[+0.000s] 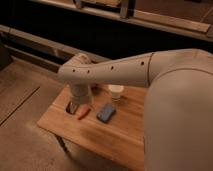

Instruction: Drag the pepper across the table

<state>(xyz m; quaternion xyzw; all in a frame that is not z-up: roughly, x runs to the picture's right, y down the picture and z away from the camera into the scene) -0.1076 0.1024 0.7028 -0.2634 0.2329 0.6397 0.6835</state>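
Note:
The small red-orange pepper (84,113) lies on the light wooden table (100,132), towards its left end. My gripper (74,107) hangs from the white arm and reaches down just left of the pepper, well above the tabletop. The arm's wrist hides part of the table behind it.
A blue rectangular block (106,112) lies just right of the pepper. A white cup (116,92) stands behind it near the table's far edge. The table's left edge and front edge are near the gripper. A concrete floor (20,130) lies to the left.

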